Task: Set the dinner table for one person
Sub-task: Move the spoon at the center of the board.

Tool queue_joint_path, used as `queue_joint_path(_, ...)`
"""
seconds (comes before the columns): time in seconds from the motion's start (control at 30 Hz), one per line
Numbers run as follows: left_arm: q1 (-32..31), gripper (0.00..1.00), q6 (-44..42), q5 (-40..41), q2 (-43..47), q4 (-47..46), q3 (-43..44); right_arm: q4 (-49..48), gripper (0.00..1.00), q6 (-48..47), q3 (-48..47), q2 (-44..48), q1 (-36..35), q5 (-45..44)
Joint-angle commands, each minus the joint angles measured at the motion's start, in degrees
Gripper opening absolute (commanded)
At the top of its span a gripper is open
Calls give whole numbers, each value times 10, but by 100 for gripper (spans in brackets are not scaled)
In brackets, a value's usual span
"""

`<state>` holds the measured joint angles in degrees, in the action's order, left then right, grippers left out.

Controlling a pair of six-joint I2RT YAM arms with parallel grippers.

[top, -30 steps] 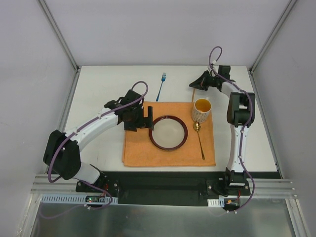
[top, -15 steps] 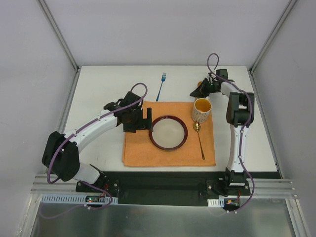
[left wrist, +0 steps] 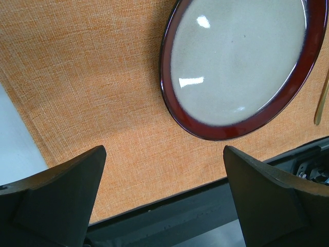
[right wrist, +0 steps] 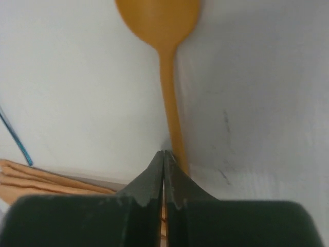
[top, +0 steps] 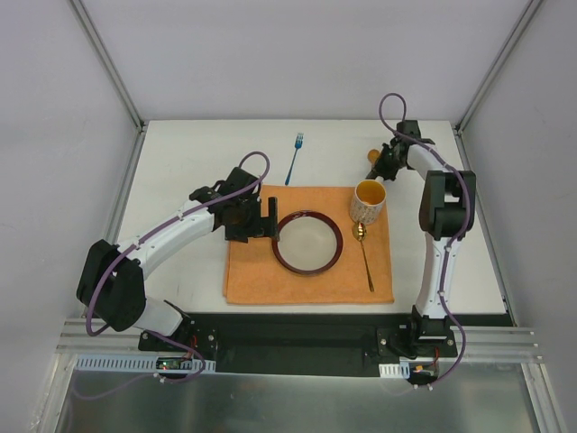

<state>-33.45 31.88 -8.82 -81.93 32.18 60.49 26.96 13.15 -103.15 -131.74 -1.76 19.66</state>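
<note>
The white dinner table [top: 180, 162] holds an orange placemat [top: 261, 280]. On the placemat are a red-rimmed plate [top: 308, 242], a yellow mug [top: 368, 200] and a gold spoon [top: 366, 257]. My left gripper [top: 269, 216] hovers wide open and empty over the placemat [left wrist: 92, 67], just left of the plate [left wrist: 236, 56]. My right gripper [top: 382, 162] is behind the mug, low over the table. It is shut [right wrist: 164, 153] and empty, its fingertips against the handle of an orange spoon [right wrist: 159, 25]. The spoon's bowl [top: 371, 154] lies past the fingertips.
A blue fork [top: 294, 161] lies on the table behind the placemat, left of my right gripper, and its edge shows in the right wrist view [right wrist: 14, 136]. Grey frame posts stand at the far corners. The dark base rail runs along the near edge.
My right gripper has swung right and turned, pushing the orange spoon along the table. The spoon's bowl points to the back. My left arm has barely moved.
</note>
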Motion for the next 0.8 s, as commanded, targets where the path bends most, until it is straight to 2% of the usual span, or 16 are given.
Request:
queue_joint_path(0.0, -5, 99, -21, -6, 13, 1, 7, 49, 1, -37, 2, 40, 16, -123)
queue_joint_path(0.3, -5, 99, -33, -7, 8, 1, 13, 81, 1, -48, 12, 69, 47, -227)
queue_joint_path(0.43, -6, 99, -39, -8, 4, 1, 20, 88, 1, -53, 7, 76, 51, -226)
queue_joint_path(0.57, -5, 99, -45, -11, 0, 1, 31, 48, 11, -49, 27, 90, 59, -125)
queue_joint_path(0.7, -5, 99, -48, -9, 0, 1, 46, -31, 12, -37, 50, 115, 64, 1)
queue_joint_path(0.77, -5, 99, -49, -8, -2, 1, 53, -71, 17, -24, 52, 121, 71, 44)
